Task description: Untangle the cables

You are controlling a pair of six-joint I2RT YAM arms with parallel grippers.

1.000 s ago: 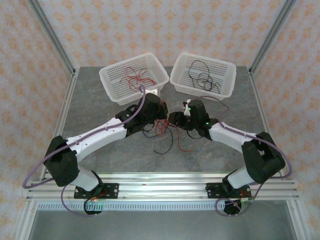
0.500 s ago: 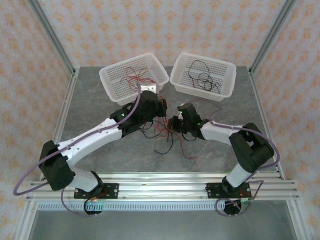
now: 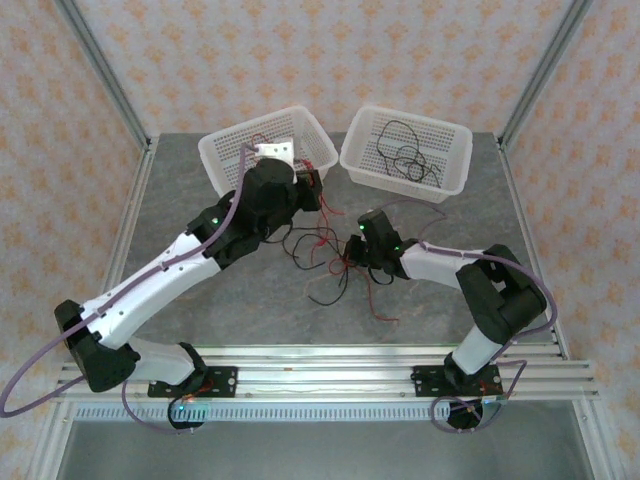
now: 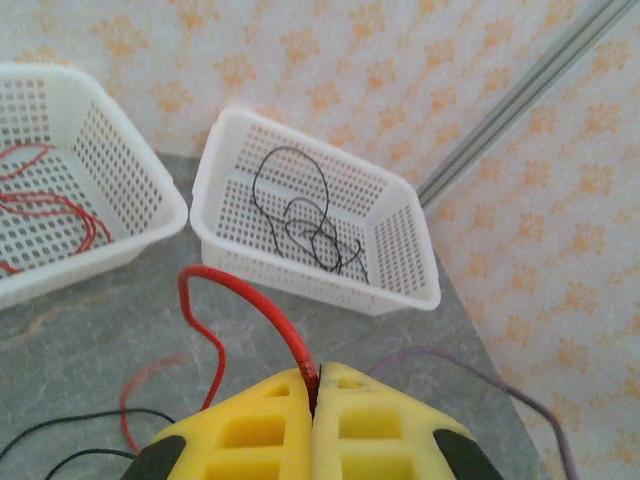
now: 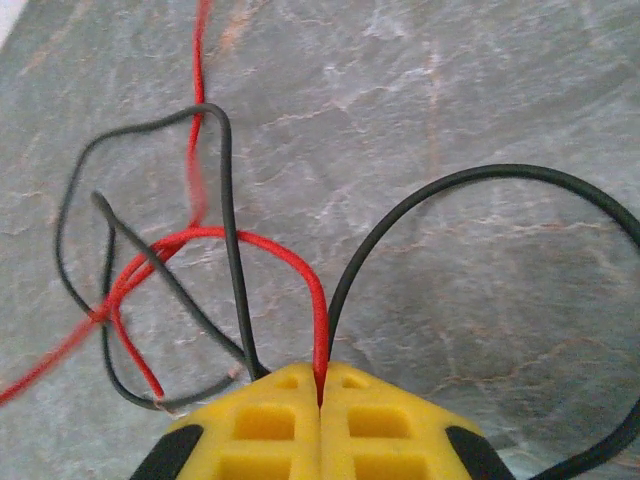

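Cables (image 3: 335, 268): red/black tangle, mid table (image 3: 250, 310). L gripper (image 4: 312, 390) fully closed on red strand (image 4: 280, 330); R gripper (image 5: 320, 385) closed, pinching red loop (image 5: 318, 320).

Both arms stretch forward and inward, left hand (image 4: 313, 385) and right hand (image 5: 321, 385) each pinched closed.

Bright, even light, faint soft shadows on the table (image 3: 250, 320), top view crisp, red cable (image 5: 199, 60) blurred in right wrist view
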